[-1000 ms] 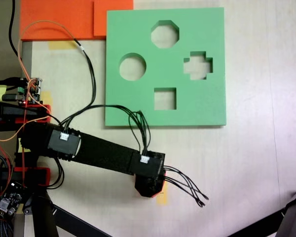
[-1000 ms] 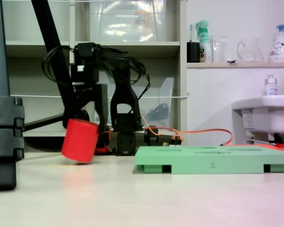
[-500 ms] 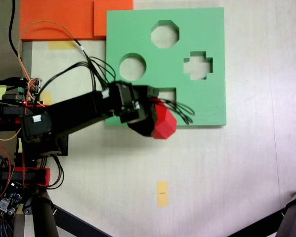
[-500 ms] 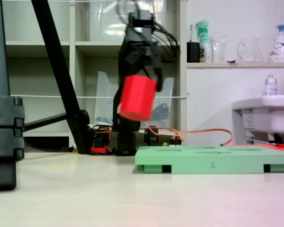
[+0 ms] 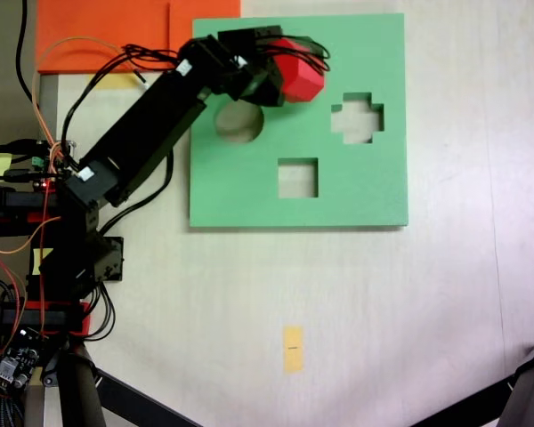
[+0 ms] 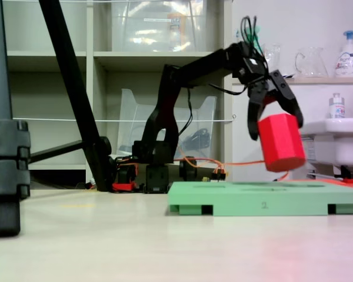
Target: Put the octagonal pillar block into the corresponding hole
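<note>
Overhead first, operator: your arm (image 5: pixel 151 116) is reaching diagonally from its base at the left edge up over the green foam board (image 5: pixel 374 191). The gripper (image 5: pixel 280 76) is clamping the red octagonal pillar block (image 5: pixel 300 80), which is sitting above the board's upper-middle region, where it is covering the octagonal hole; you cannot tell from here how well the two are lining up. The round cutout (image 5: pixel 240 129) is lying partly under the wrist; the cross cutout (image 5: pixel 357 118) and the square cutout (image 5: pixel 297 177) are showing clear. An orange foam sheet (image 5: pixel 107 34) is lying at the top left, and a yellow tape mark (image 5: pixel 292 348) on the table well below the board.

Side view next: the gripper (image 6: pixel 276 114) is pinching the top of the block (image 6: pixel 280 143) between both jaws. The block is hanging tilted, clear of the board (image 6: pixel 265 202), not touching it. Bottles are standing on a shelf (image 6: pixel 297 79) behind.
</note>
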`<state>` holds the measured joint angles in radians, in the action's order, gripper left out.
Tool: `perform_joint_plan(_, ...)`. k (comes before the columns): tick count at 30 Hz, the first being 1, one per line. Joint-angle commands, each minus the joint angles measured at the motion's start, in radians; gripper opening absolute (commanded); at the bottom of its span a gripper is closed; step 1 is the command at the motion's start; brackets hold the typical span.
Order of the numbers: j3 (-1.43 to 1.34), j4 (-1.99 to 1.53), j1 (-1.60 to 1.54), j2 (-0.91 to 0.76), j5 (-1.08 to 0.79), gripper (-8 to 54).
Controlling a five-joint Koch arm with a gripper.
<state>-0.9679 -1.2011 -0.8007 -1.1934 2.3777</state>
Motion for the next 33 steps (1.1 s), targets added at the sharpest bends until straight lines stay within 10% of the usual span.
perform_joint_plan(1, 0.081, 0.135, -0.034, 0.012, 0.021, 23.2)
perform_joint_plan(33, 0.084, 0.072, -0.081, 0.057, 0.040, 23.4)
